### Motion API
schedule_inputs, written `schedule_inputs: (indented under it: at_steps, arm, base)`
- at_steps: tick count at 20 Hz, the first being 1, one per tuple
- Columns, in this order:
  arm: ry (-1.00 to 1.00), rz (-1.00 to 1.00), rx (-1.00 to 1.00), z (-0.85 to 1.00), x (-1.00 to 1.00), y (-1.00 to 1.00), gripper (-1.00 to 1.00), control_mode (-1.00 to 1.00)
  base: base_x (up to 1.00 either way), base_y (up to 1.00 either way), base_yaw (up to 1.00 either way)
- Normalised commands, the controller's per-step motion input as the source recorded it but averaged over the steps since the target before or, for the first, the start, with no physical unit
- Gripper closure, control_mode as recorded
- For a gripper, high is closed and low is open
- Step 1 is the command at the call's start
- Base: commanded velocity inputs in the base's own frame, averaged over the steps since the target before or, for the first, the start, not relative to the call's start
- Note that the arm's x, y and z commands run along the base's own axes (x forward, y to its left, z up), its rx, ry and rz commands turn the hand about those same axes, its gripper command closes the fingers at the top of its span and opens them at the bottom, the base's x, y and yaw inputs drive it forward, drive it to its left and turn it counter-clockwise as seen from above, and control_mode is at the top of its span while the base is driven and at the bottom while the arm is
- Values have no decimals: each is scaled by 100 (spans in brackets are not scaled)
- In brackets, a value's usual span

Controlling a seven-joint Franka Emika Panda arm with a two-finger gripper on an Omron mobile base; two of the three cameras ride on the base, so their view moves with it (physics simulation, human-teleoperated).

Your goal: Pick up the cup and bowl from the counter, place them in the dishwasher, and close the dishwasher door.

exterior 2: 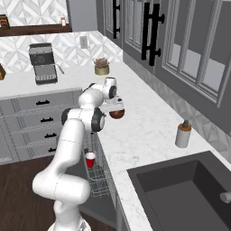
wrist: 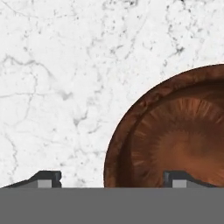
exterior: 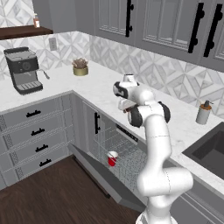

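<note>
The dark brown bowl (wrist: 175, 135) sits on the white marble counter (wrist: 65, 87), directly under my gripper (wrist: 113, 178). The gripper is open and straddles the bowl's near rim: one fingertip (wrist: 48, 177) is over bare counter, the other is over the bowl's inside. In the right base view the bowl (exterior 2: 117, 113) shows just beneath the gripper (exterior 2: 115, 107), near the counter's front edge. The red cup (exterior: 112, 158) stands upright in the dishwasher's grey wire rack (exterior: 129, 151). The dishwasher door (exterior: 98, 173) hangs open, tilted down toward the floor.
A soap dispenser (exterior: 203, 113) stands by the dark sink (exterior: 210, 148) to the right. A potted plant (exterior: 80, 68) and a coffee machine (exterior: 24, 70) sit on the far-left leg of the counter. Grey drawers (exterior: 37, 131) stand to the left of the open door.
</note>
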Motion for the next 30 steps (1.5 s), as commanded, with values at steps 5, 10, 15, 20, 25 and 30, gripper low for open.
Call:
schedule_inputs:
  at_steps: [5, 10, 15, 20, 25, 30]
  arm:
    - [8, 4, -1, -42, 17, 0, 100, -100]
    - [4, 10, 0, -31, -22, 0, 100, -100]
    - [0, 4, 5, -60, -82, 20, 100, -100]
    - [-10, 1, 12, -100, -100, 13, 100, -100]
    - [-23, -3, 9, -55, -100, 5, 100, -100]
    - [-23, -9, 9, 23, -100, 3, 100, -100]
  base:
    - [0, 0, 0]
    - [0, 0, 0]
    - [0, 0, 0]
    - [0, 0, 0]
    - [0, 0, 0]
    - [0, 0, 0]
